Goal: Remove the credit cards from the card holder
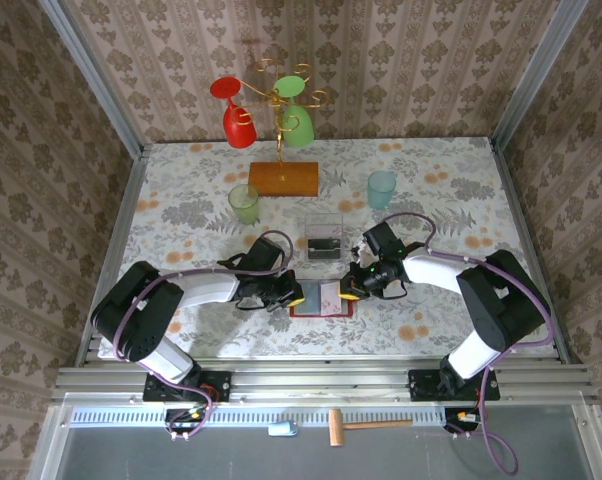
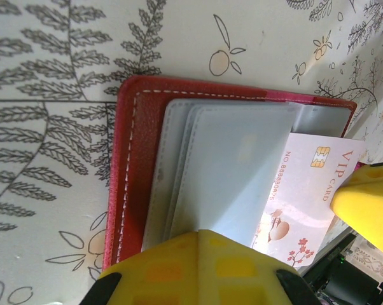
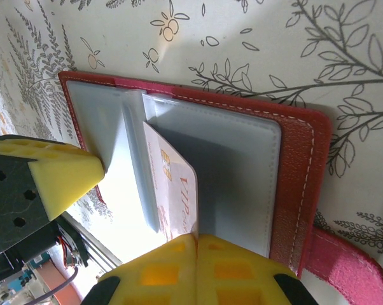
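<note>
Two shut grips: the left tool (image 2: 198,236) pins the open card holder (image 2: 131,159) flat on the table (image 1: 181,220), near centre. This likely steadies it while the right tool (image 3: 196,239), pinching the protruding VIP card (image 2: 306,197), draws it rightward.

Red card holder (image 2: 131,159), pale pink card (image 2: 306,197)
</note>
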Motion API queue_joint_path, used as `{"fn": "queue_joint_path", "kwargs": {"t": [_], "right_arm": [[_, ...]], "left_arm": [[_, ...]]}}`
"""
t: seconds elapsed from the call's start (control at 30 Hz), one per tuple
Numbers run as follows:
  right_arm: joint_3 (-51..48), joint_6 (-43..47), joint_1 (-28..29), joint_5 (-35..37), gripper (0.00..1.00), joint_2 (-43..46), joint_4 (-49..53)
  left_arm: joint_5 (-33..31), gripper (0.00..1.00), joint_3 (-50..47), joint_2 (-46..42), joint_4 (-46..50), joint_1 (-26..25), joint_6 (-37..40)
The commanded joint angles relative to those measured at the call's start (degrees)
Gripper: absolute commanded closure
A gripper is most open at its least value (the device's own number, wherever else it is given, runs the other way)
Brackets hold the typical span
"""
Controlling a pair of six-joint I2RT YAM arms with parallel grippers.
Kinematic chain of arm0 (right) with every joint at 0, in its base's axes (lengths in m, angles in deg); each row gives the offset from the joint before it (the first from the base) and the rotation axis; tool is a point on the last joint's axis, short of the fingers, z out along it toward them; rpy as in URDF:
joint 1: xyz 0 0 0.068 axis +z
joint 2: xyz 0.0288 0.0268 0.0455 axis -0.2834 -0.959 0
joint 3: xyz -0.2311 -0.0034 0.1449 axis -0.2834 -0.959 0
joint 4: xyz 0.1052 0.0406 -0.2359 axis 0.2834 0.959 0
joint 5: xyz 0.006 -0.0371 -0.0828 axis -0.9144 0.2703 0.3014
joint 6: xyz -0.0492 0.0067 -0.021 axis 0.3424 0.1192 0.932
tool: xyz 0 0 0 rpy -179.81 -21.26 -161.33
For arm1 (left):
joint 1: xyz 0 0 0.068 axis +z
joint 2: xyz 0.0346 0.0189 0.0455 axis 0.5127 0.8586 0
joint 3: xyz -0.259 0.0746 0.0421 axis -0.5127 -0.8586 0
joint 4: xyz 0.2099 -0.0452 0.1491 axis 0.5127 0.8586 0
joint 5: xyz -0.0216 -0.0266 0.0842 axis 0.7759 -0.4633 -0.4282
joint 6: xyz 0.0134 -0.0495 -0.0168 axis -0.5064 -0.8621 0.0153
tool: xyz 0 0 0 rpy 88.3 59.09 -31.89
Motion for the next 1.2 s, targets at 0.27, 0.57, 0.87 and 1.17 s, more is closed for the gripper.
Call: {"fn": "queue_joint_path", "kwargs": {"t": [0.27, 0.57, 0.87, 1.17], "right_arm": [[0.42, -3.04, -0.16, 0.81, 0.95, 1.96, -1.48], [0.19, -6.21, 1.49, -0.23, 0.86, 1.56, -4.34], [0.11, -6.89, 2.13, 0.29, 0.86, 1.99, -3.51], [0.28, -6.50, 2.44, 1.35, 0.87, 2.96, -1.54]], "left_arm": [[-1.16, 0.96, -1.55, -0.24, 2.51, 0.31, 0.92], [-1.03, 0.96, -1.55, 0.11, 2.10, 0.12, 0.80], [-0.90, 0.96, -1.46, 0.34, 2.04, 0.08, 0.85], [-0.63, 0.96, -1.11, 0.46, 1.99, 0.11, 1.03]]}}
